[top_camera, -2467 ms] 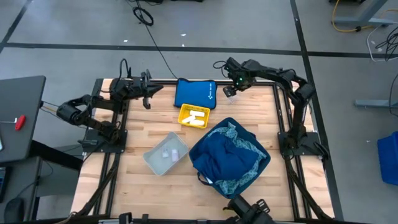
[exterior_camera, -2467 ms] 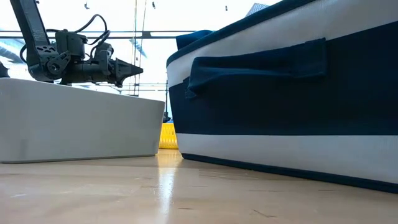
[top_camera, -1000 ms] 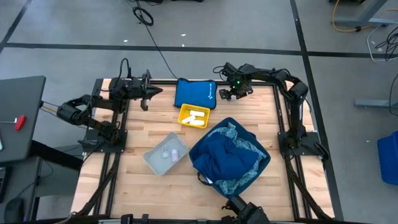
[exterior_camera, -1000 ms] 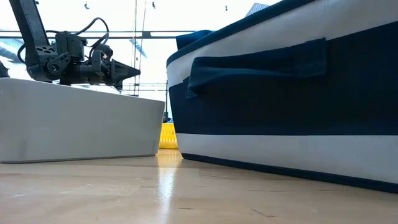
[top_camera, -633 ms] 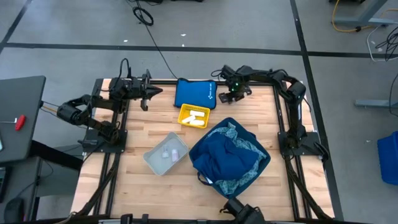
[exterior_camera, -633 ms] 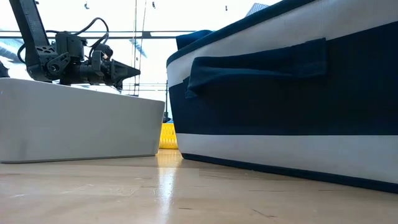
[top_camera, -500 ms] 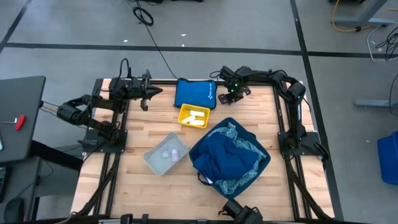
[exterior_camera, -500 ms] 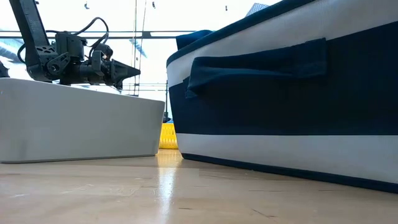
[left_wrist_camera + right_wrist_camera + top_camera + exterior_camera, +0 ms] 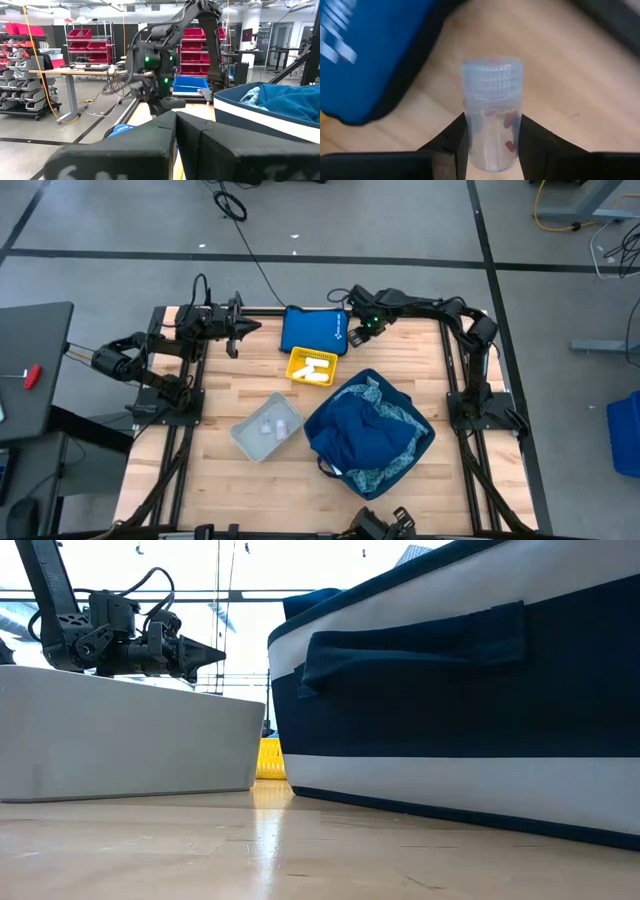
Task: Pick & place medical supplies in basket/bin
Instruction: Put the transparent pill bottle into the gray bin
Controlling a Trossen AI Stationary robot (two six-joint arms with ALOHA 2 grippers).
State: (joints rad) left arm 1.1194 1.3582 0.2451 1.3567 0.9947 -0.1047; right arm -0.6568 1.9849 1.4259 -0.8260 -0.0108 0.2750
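Note:
My right gripper (image 9: 357, 331) hovers over the far part of the table, at the right edge of the flat blue pouch (image 9: 312, 330). It is shut on a clear vial (image 9: 491, 125) that has a ribbed cap and small red bits inside. White rolls lie in the small yellow bin (image 9: 296, 358). Tiny vials lie in the grey tray (image 9: 250, 442). A dark-blue cloth (image 9: 365, 435) and a patterned light-blue one fill the blue basket (image 9: 427, 442). My left gripper (image 9: 240, 330) waits shut above the table's far left corner. My right gripper pinches the vial's clear body (image 9: 491, 142), below the cap, between its two fingers (image 9: 449, 142). The capped end (image 9: 491, 75) sticks out past the fingertips. The fingers point down at the table, and the vial is lifted clear of the wood.
The basket's blue and white wall (image 9: 460, 690) fills the right of the low view, with the grey tray (image 9: 120, 740) on its left and the yellow bin (image 9: 270, 758) behind the gap. Bare wood lies near the table's front and left edges.
My right gripper has moved a short way toward the table's left, to the pouch's right edge. It has closed on the vial.

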